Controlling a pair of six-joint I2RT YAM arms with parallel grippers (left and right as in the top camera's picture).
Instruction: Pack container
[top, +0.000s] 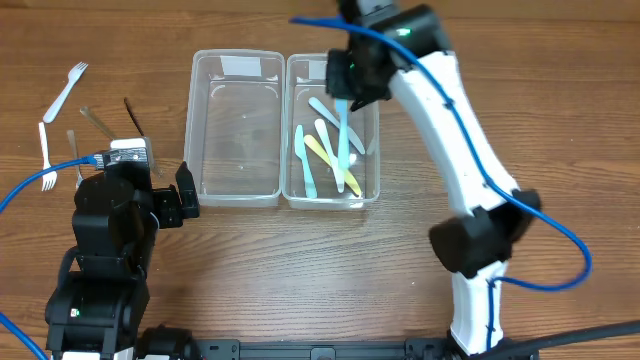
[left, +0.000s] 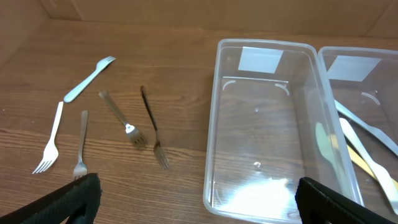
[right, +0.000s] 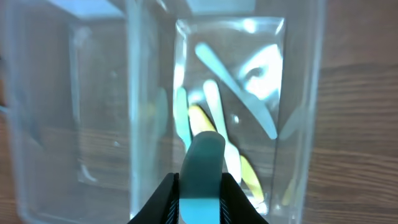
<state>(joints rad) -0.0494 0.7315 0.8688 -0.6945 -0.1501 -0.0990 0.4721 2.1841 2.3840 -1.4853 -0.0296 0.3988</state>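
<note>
Step in hand: loading knives into the right tub (top: 371, 190); right claw (right: 200, 200) poised above that tub, nearly closed on a pale blue knife (right: 203, 163) (handle pinched between the fingers, blade pointing down into the tub).
Next move, as judged: lower a little, spread the fingers, let the knife drop among the others; then across to the forks.
Left claw (left: 196, 202): spread as wide as it goes, holding nothing, hanging near the left tub's (top: 194, 150) near left corner.
Tubs: two clear ones, side by side, touching at the far middle of the table (top: 300, 270).
Left tub: nothing in it.
Knives in right tub: four, pale blue, yellow and whitish, overlapping, plus the held one.
Forks (left: 93, 127): five, loose on the table left of the tubs (two white, two clear, one dark).
</note>
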